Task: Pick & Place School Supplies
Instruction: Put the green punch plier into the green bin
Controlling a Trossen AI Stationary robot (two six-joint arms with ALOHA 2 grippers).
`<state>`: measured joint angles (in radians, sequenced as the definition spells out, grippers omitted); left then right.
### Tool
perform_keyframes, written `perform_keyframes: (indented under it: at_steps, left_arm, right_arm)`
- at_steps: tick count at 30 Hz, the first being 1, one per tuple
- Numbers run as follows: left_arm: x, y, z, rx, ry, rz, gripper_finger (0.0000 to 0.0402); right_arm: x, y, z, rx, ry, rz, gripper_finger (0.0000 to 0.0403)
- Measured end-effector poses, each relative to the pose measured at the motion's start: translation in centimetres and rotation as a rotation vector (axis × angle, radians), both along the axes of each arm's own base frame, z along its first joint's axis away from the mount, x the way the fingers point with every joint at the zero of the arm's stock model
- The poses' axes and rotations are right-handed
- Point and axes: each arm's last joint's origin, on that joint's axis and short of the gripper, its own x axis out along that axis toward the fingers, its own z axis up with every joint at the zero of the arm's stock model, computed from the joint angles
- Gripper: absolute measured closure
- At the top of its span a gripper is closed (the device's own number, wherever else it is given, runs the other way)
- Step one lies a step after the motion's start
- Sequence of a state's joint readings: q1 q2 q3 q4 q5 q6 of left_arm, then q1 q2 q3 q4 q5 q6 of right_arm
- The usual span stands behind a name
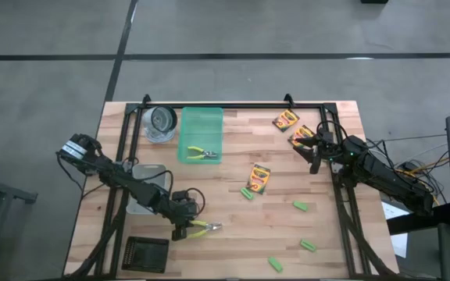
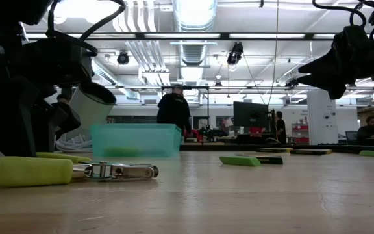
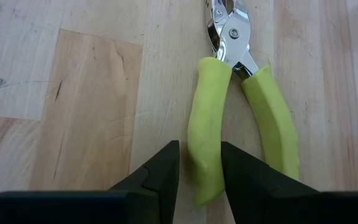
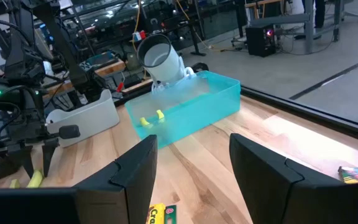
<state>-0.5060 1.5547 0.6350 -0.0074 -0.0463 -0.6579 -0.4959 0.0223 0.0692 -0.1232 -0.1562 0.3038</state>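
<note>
**Ana:** High view first: where is the left claw (image 1: 184, 227)?

**Ben:** Low at the near edge of the desk (image 1: 233, 242), at the pliers (image 1: 201, 228) lying flat there. From the left wrist, its fingers (image 3: 160, 174) straddle one yellow-green handle, not yet grasping it, with the other handle outside them.

**Ana:** And the right claw (image 1: 316, 150)?

**Ben:** Raised over the far right of the desk, fingers spread and holding nothing, close to two crayon boxes (image 1: 285, 120).

**Ana:** The rest of the supplies?

**Ben:** A second pair of pliers (image 1: 202, 154) lies inside the teal tray (image 1: 201, 119). A third crayon box (image 1: 258, 179) sits mid-desk with a green block (image 1: 246, 193) just beside it; three more green blocks (image 1: 300, 206) are scattered nearer the front right.
</note>
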Motion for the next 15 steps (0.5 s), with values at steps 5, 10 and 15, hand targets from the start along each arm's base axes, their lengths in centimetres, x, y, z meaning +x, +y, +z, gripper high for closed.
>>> perform_keyframes:
  at_steps: [5,10,15]
  left_arm:
    - [-0.02,0.01,-0.03,0.004,0.0,-0.005,0.0282]
    - [-0.03,0.02,-0.05,0.007,0.001,-0.004,0.0307]
    - [-0.05,0.05,-0.08,0.013,0.001,0.0,0.0342]
  right_arm:
    - [0.0,0.0,0.0,0.0,0.0,0.0,0.0207]
    - [0.0,0.0,0.0,0.0,0.0,0.0,0.0206]
    - [0.0,0.0,0.0,0.0,0.0,0.0,0.0207]
